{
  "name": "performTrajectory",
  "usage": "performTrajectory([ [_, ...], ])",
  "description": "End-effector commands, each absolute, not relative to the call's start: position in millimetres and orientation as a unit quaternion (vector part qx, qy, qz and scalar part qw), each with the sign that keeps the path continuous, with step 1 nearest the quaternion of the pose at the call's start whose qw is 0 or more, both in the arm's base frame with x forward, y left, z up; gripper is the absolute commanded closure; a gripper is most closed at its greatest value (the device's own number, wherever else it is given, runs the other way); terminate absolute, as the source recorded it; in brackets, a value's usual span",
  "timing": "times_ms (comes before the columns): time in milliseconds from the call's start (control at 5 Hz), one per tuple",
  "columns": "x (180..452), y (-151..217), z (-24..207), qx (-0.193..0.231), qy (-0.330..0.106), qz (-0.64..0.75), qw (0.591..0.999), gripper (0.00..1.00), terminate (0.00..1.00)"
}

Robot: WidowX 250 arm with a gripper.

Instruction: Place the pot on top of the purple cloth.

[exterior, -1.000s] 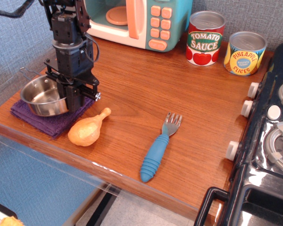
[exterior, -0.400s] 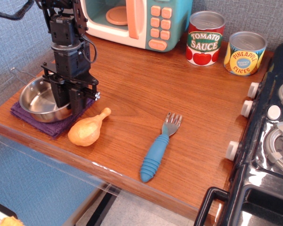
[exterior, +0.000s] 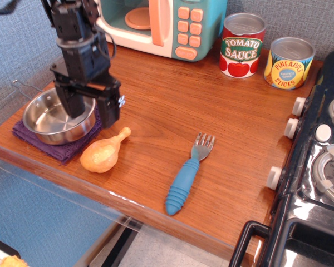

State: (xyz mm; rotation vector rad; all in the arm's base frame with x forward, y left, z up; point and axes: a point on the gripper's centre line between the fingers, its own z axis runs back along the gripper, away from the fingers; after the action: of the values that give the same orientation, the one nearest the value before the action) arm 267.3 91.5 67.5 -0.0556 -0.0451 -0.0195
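The pot (exterior: 49, 120), a small shiny steel pan with a thin wire handle pointing back left, sits flat on the purple cloth (exterior: 51, 147) at the table's front left corner. The cloth shows as a dark border around the pot's front and left. My gripper (exterior: 94, 118) hangs over the pot's right rim with its black fingers spread. One finger is over the pot's inside and the other is outside its right edge. It holds nothing. The arm hides part of the pot's far right rim.
A toy chicken drumstick (exterior: 103, 152) lies just right of the cloth. A blue-handled fork (exterior: 186, 179) lies mid-table. A toy microwave (exterior: 161, 22) and two tin cans (exterior: 242, 44) (exterior: 289, 62) stand at the back. A black stove (exterior: 317, 167) borders the right side.
The gripper has opened, let go of the pot's rim and risen a little to the right. The pot has settled flat on the cloth.
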Motion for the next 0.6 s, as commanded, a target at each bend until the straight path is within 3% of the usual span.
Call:
performTrajectory([
  [0, 279, 65, 105, -0.024, -0.088, -0.012, 0.996, 0.00, 0.00],
  [400, 296, 48, 95, 0.008, -0.070, -0.009, 0.998, 0.00, 0.00],
])
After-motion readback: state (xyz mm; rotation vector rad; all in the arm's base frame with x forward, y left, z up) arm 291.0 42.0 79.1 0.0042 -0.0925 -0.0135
